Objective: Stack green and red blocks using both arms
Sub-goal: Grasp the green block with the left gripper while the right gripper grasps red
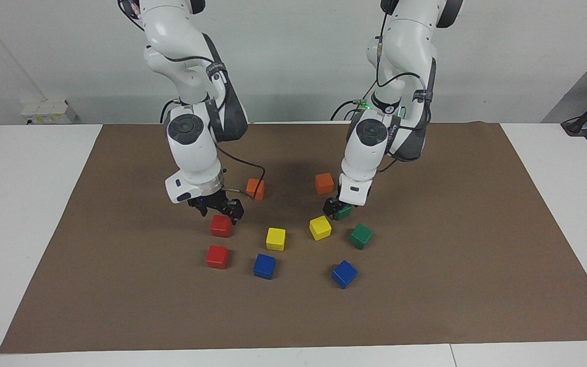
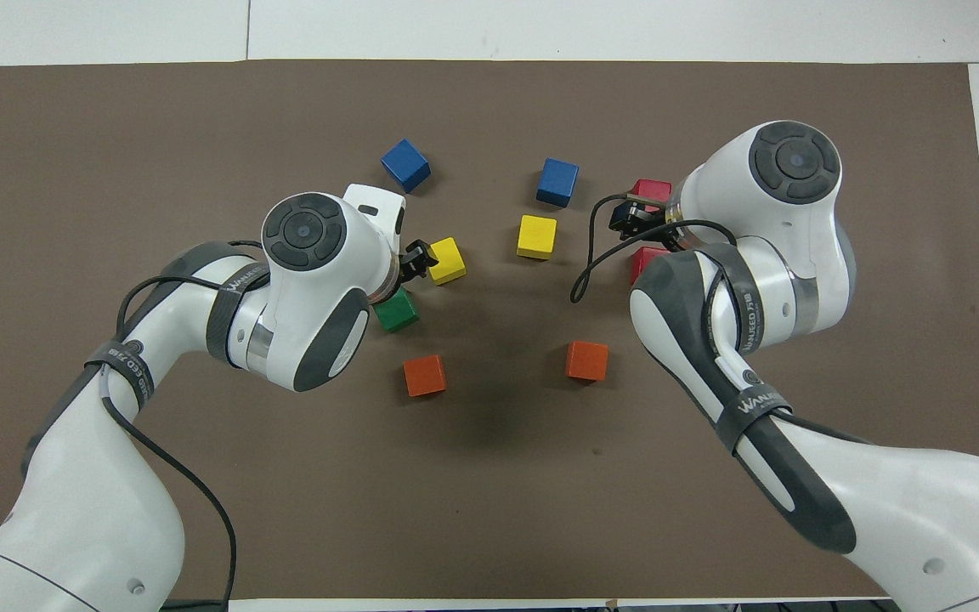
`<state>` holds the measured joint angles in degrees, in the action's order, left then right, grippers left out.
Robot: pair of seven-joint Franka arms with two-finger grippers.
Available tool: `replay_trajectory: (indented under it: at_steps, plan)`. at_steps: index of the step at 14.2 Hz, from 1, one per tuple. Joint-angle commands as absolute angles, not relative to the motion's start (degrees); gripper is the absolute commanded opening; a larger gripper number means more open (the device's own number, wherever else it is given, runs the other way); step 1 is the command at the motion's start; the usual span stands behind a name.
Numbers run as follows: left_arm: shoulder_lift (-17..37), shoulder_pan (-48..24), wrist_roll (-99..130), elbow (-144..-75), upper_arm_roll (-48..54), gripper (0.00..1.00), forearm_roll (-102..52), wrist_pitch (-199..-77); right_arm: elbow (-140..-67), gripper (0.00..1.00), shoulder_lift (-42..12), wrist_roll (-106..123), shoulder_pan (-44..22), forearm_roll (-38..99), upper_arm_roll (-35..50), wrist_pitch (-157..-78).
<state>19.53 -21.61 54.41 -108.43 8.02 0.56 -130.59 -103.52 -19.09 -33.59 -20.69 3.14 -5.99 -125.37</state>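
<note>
Two red blocks lie toward the right arm's end: one (image 1: 220, 226) nearer to the robots, one (image 1: 217, 256) farther; both peek out beside the right arm in the overhead view (image 2: 653, 189) (image 2: 642, 257). My right gripper (image 1: 218, 210) is open, just above the nearer red block. Two green blocks lie toward the left arm's end. My left gripper (image 1: 339, 210) is down at the nearer green block (image 1: 345, 212) (image 2: 396, 311), which it partly hides. The farther green block (image 1: 361, 236) lies free on the mat and is hidden under the left arm in the overhead view.
Two yellow blocks (image 1: 275, 238) (image 1: 320, 227), two blue blocks (image 1: 264, 266) (image 1: 344, 273) and two orange blocks (image 1: 256, 188) (image 1: 324, 183) lie on the brown mat (image 1: 451, 285) between and around the grippers. One yellow block sits close beside the left gripper.
</note>
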Motion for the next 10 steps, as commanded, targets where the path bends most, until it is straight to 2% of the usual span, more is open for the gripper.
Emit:
replay_trajectory:
  at_steps: [1,5,6,7,8,10]
  plan:
    - [18.6,-22.1,55.1,-109.8,7.1,1.00,0.8,-131.3,-103.3,1.00,-21.6,-34.1,-20.6,3.9,-6.0,-127.6]
    - [17.9,-22.6,55.3,-113.5,7.1,1.00,0.8,-133.8,-104.8,1.00,-22.4,-32.8,-20.6,3.8,-6.0,-128.6]
    - [17.9,-22.7,55.2,-113.7,7.1,0.96,0.8,-133.8,-105.6,1.00,-22.5,-31.8,-20.6,3.8,-5.9,-129.9]
    - [17.9,-23.0,55.3,-113.7,7.1,0.73,0.8,-133.5,-106.9,1.00,-22.5,-30.9,-20.6,3.8,-6.0,-131.4]
    - [17.8,-23.1,55.8,-113.6,7.1,0.03,0.7,-132.3,-107.7,1.00,-22.5,-30.7,-20.6,3.8,-6.0,-132.5]
    - [17.2,-22.3,54.9,-111.9,7.0,0.00,0.8,-128.0,-108.2,0.96,-22.8,-30.6,-20.5,3.8,-6.0,-133.2]
